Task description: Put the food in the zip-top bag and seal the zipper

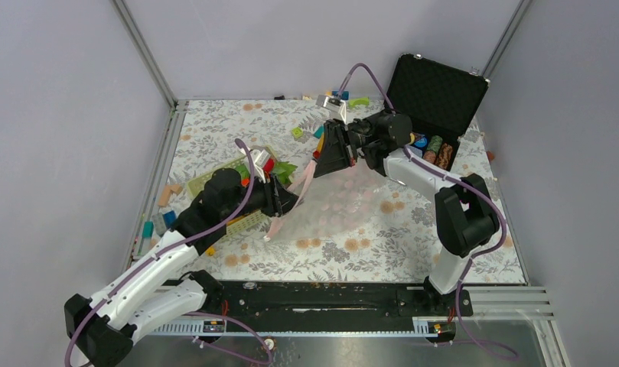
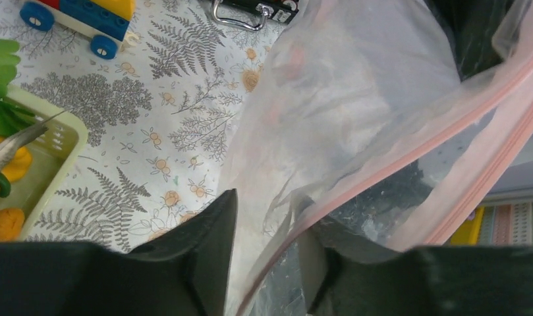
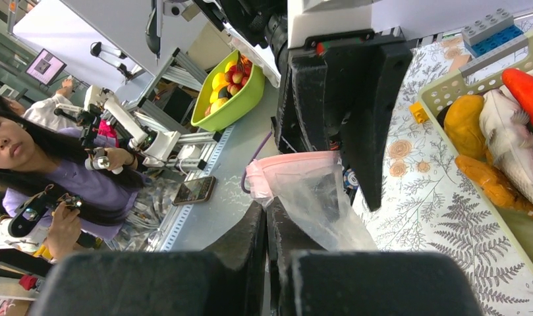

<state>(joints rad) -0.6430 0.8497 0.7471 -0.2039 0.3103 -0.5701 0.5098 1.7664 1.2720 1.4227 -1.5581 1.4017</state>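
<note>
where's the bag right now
In the top view the bag is mid-table between the arms, its far corner pinched by the right end effector, its left edge at the left end effector beside the basket.

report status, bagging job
Right tool shut on corner of clear plastic zip-top bag. Left tool open astride its rim. Toy food in green basket.

Overhead looks down; close wrist views share bag (image 2: 356, 99).

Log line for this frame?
left pincer: open around zip-top bag rim | right pincer: shut on zip-top bag | food: in basket
</note>
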